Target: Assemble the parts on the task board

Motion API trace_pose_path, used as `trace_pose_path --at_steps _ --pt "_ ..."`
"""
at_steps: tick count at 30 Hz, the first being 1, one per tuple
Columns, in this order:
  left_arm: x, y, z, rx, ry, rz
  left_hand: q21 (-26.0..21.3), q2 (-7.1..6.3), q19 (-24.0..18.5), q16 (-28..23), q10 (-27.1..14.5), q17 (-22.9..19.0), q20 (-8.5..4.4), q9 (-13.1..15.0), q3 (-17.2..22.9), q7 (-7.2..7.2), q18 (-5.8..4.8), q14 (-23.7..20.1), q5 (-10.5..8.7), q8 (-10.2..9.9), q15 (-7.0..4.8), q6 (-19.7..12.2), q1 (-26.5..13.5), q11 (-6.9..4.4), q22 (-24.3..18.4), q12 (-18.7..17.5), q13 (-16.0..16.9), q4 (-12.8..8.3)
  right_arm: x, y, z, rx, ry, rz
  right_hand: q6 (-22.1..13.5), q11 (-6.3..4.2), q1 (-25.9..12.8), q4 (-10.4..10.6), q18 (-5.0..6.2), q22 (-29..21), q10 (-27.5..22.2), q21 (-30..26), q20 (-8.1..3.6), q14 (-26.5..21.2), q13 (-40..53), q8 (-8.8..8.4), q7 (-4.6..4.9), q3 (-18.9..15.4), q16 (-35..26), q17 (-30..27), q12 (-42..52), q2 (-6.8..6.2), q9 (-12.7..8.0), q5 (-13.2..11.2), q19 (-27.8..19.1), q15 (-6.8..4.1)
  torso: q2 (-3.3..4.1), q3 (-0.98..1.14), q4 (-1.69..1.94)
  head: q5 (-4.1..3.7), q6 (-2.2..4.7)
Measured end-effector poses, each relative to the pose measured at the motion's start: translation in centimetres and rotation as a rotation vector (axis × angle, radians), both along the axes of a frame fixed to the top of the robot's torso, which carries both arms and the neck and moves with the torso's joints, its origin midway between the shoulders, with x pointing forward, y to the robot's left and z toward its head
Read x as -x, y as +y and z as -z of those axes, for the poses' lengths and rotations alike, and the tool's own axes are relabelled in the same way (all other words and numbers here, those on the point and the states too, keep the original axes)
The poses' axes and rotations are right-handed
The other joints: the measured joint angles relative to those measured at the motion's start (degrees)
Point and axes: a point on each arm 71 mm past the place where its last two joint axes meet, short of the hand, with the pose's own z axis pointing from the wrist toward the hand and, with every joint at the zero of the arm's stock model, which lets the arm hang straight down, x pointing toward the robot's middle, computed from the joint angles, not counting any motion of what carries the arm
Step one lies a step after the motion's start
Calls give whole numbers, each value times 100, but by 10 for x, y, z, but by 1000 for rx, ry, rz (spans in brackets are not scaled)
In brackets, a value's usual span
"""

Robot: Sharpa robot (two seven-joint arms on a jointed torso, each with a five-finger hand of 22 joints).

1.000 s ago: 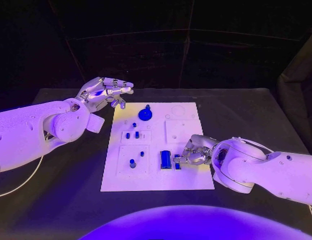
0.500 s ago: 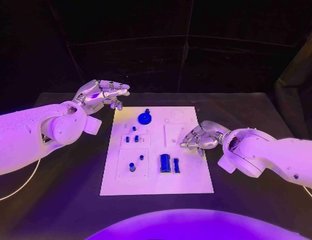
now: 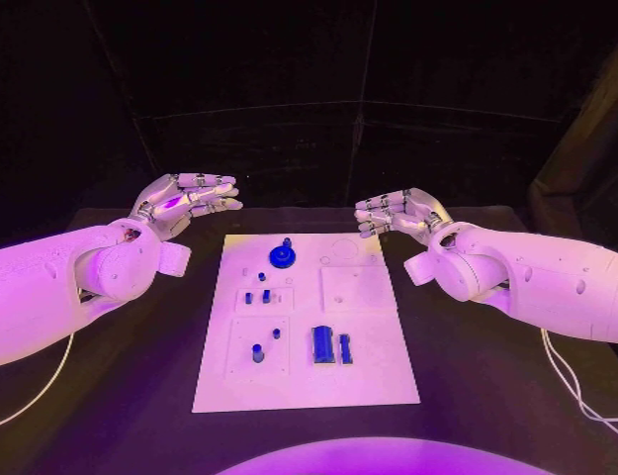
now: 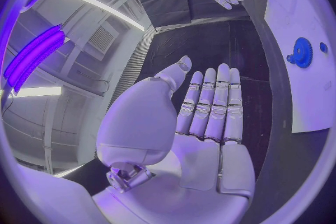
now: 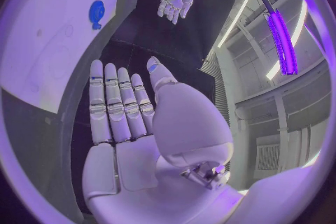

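Two silver hands (apparently empty), left hand, right hand

Small blue parts lie scattered on the flat white task board.

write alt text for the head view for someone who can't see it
Two white robot arms hold their empty, open hands, left and right, above the far end of a white task board on a black table. Small blue parts lie on the board.
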Motion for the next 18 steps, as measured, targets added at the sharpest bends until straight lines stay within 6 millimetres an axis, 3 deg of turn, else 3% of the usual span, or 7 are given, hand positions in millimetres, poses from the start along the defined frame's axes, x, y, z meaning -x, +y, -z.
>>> trace_pose_path --at_steps 6,7,10,12,16,18 --pt "-9 6 1 12 -9 -59 -378 1 -200 -627 -6 -354 206 -2 -87 -20 0 2 0 -132 80 -48 -1 49 -378 -292 -1 22 -18 -3 2 -44 -36 41 60 2 -109 -182 -1 -131 103 -146 -95 471 -280 0 14 1 -46 -234 -13 109 -180 0 433 -93 -2 -2 16 -21 152" --pt "-9 6 1 12 -9 -60 -404 60 -291 -685 -142 -387 199 -32 -141 -43 1 -82 -23 -155 87 -197 -126 57 -432 -330 -27 44 -18 -3 2 -45 -36 40 -71 -24 -303 -182 0 -192 -26 -216 -133 327 -330 -40 -18 1 -114 -267 -62 143 -245 -21 321 -153 -2 -2 16 -23 156" --pt "-7 6 3 12 -3 -58 -498 192 -774 -883 -789 -493 30 -165 -344 -161 1 -673 -133 -289 -12 -828 -970 -49 -639 -446 -154 150 -16 -2 3 -46 -32 38 -672 -113 -1146 -107 -14 -371 -737 -438 -257 -422 -459 -168 -134 12 -290 -395 -199 52 -424 -143 -337 -324 -3 -1 16 -17 155" --pt "-6 4 4 14 -1 -58 -531 234 -988 -965 -1075 -537 -46 -210 -431 -210 -77 -934 -160 -377 -55 -1107 -1342 -97 -728 -498 -197 190 -14 -1 3 -49 -30 37 -910 -147 -1478 -85 -100 -428 -1014 -524 -306 -720 -499 -205 -180 20 -343 -473 -244 20 -481 -190 -596 -381 -8 3 14 0 177" --pt "-1 -4 7 23 9 -57 -729 315 -1557 -1183 -1838 -656 -253 -300 -667 -352 -182 -1628 -217 -559 -169 -1854 -2336 -225 -967 -634 -281 263 -7 10 2 -74 -25 30 -1651 -261 -2509 -42 -229 -556 -1878 -791 -457 -1653 -588 -276 -324 25 -463 -663 -318 -51 -607 -335 -1410 -510 -42 33 -19 83 309" --pt "3 -11 10 28 15 -60 -824 335 -1773 -1267 -2127 -699 -332 -321 -756 -406 -218 -1890 -217 -607 -220 -2137 -2709 -271 -1056 -689 -302 279 -1 18 0 -94 -25 31 -1936 -375 -2907 -11 -228 -590 -2212 -893 -515 -2014 -612 -296 -379 26 -479 -715 -354 -69 -641 -388 -1723 -545 -70 59 -48 146 422"
